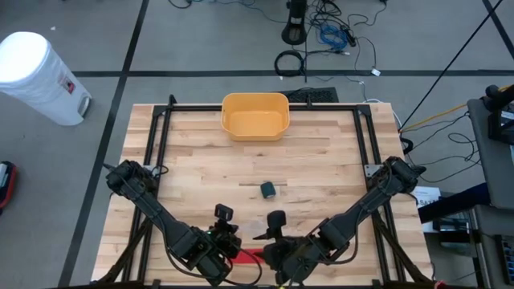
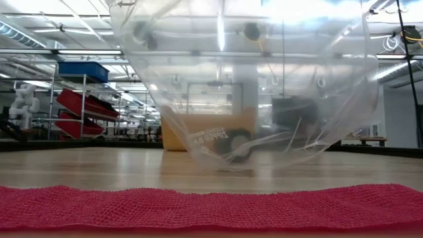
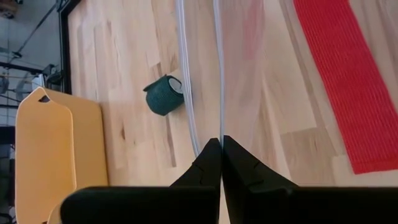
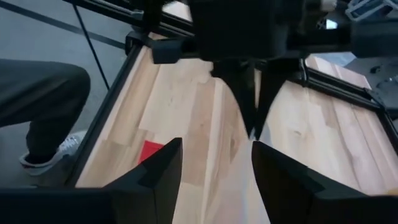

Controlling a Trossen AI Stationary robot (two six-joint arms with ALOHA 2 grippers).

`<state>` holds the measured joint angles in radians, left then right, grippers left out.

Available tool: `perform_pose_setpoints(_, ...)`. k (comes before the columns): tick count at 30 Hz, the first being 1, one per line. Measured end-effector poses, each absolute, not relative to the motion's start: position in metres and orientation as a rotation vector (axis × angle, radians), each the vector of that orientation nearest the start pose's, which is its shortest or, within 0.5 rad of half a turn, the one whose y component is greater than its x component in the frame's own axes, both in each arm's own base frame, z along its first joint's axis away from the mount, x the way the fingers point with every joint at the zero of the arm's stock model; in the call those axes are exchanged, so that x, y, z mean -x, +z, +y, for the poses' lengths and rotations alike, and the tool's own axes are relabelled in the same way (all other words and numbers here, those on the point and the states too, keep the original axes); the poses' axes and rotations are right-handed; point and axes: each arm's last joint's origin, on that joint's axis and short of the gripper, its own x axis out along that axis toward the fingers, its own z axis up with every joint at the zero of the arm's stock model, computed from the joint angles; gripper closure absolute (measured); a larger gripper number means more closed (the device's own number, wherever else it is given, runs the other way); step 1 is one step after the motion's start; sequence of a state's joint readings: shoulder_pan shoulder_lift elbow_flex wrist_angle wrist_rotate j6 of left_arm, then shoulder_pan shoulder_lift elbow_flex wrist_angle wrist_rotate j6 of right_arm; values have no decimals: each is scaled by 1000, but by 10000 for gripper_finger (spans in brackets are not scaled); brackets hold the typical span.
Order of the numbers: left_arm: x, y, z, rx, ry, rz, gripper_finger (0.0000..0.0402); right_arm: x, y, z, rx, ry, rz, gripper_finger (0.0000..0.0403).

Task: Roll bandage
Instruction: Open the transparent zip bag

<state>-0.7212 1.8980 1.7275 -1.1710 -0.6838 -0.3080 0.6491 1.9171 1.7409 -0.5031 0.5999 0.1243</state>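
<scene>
A red bandage (image 2: pixel 211 206) lies unrolled and flat along the table's near edge, also in the high view (image 1: pixel 250 255). A dark green rolled bandage (image 1: pixel 267 189) rests on its side mid-table. A clear plastic zipper bag (image 2: pixel 244 86) hangs over the table's near middle. My left gripper (image 3: pixel 221 146) is shut on the bag. My right gripper (image 4: pixel 214 158) faces it, open, one finger on each side of the clear film. I cannot tell whether the right gripper touches the bag. My left gripper pinches the bag's zipper edge (image 3: pixel 219 121) between its two shut fingers. The fingers slant down from the table's near left. The bag hangs below them, and its lower corner (image 2: pixel 231 158) is close to the tabletop.
A yellow bin (image 1: pixel 255 115) stands at the far middle of the table. A black frame (image 1: pixel 157 128) runs along the table's sides. A person's leg and shoe (image 4: pixel 43 124) show beyond the table's edge in the right wrist view.
</scene>
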Motion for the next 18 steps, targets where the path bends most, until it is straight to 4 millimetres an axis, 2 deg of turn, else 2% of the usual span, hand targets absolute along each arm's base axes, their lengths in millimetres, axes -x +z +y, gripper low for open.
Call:
perform_pose_setpoints(13,-296,283,-236,-579,122,989,399,-350,298,234,251,-65,702,243)
perform_pose_setpoints(18,-296,283,-236,-579,121,988,399,-350,298,233,263,-67,706,243)
